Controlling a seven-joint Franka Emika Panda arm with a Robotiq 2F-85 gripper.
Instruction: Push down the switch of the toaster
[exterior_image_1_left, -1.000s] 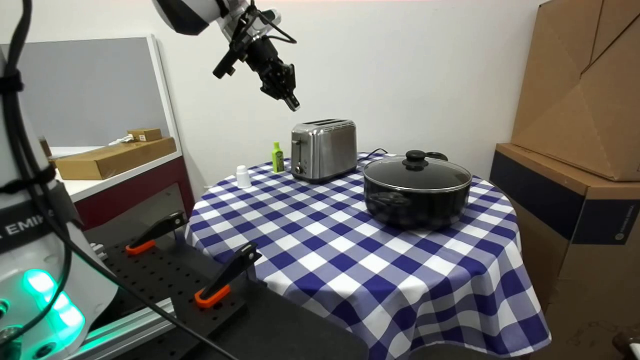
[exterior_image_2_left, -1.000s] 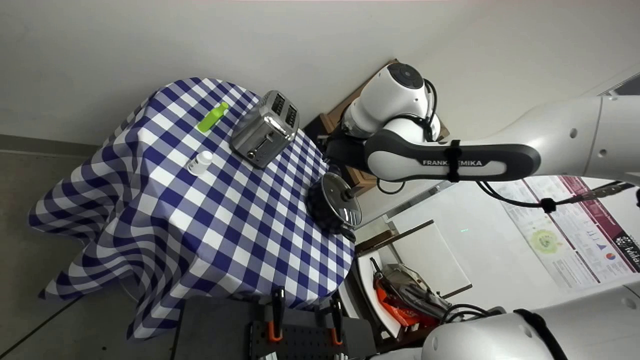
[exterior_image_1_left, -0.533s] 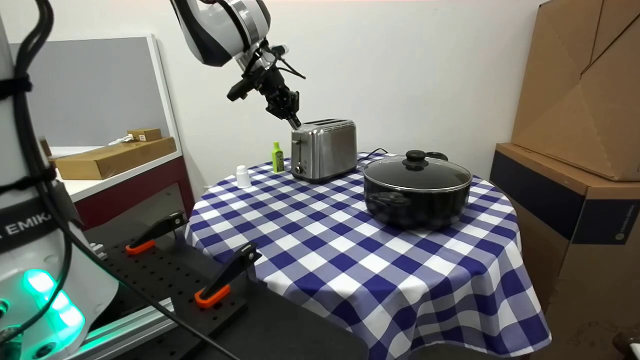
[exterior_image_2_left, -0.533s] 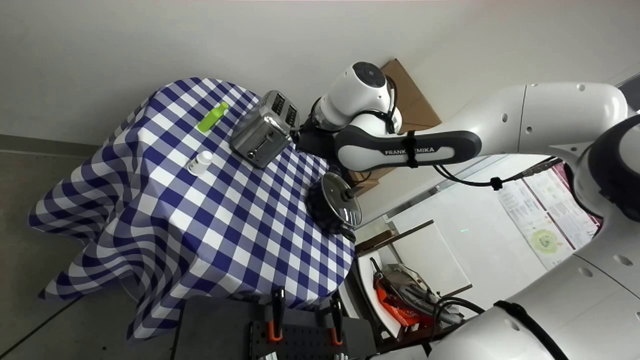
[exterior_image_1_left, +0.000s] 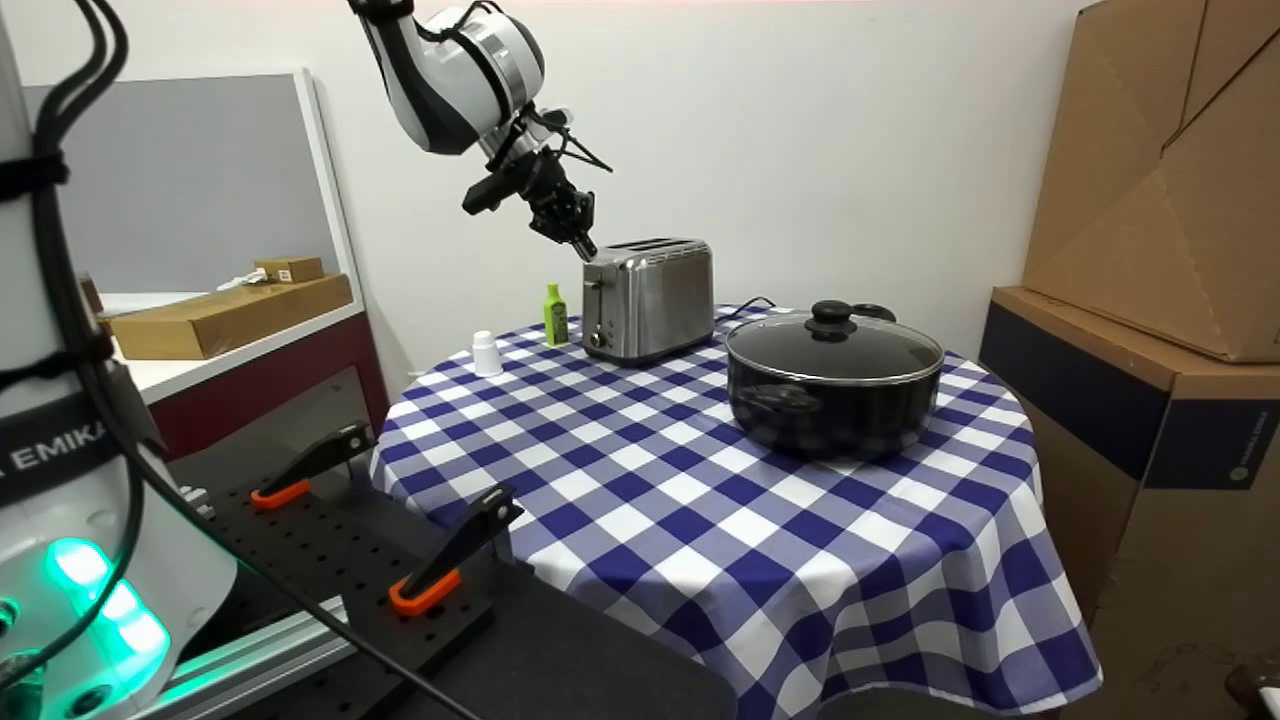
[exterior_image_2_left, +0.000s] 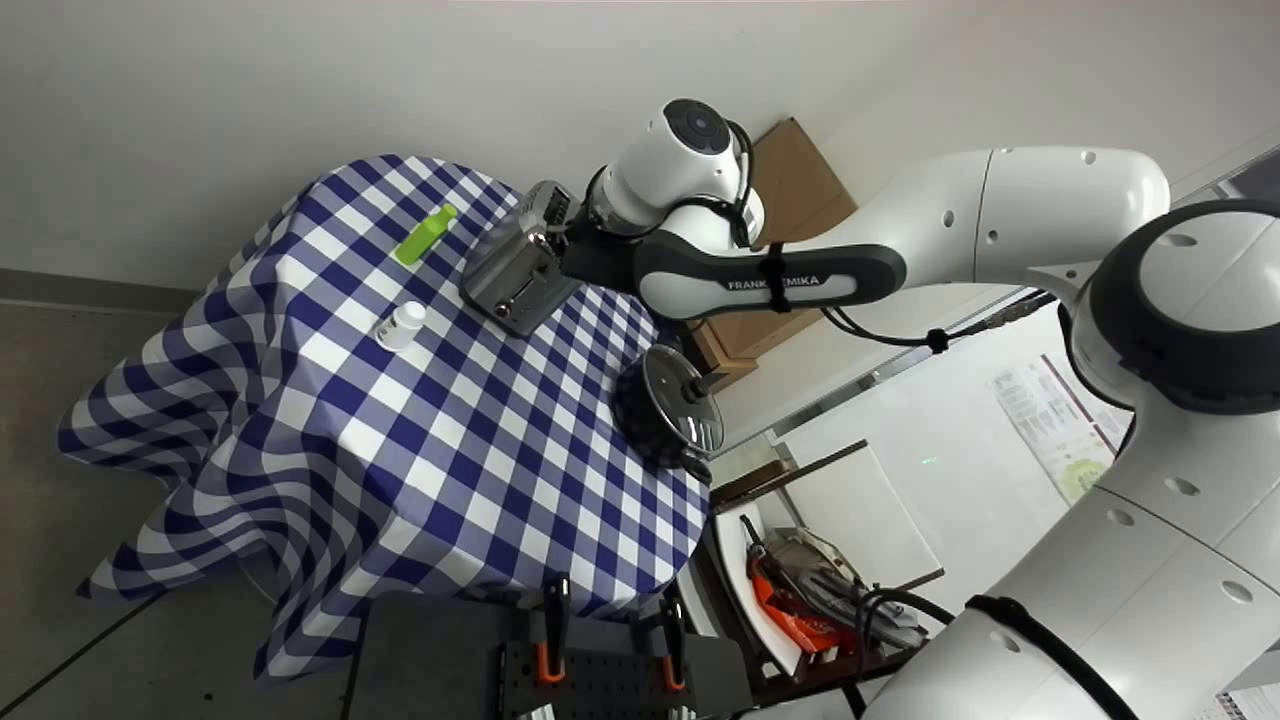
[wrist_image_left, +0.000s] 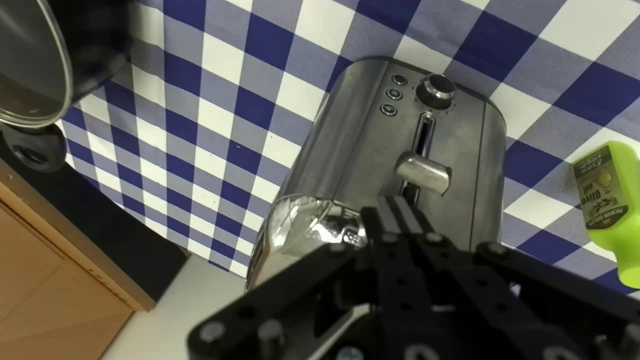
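Toaster switch sat high on the front of the toaster, apparently not yet pressed. We noted the gripper near it, fingers together; whole downstroke, we judged, was left.

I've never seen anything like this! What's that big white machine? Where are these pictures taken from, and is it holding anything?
That's a robot arm, with a gripper at the end that works like a hand. The wide pictures are taken from two spots outside the robot; the close-up is taken from its wrist, looking past the gripper at the toaster and its lever. On the checked tablecloth you can see the toaster, a black pot with a lid, a green bottle labelled olive oil, and a little white bottle. It isn't holding anything: the two fingers are closed together, with nothing showing between them.
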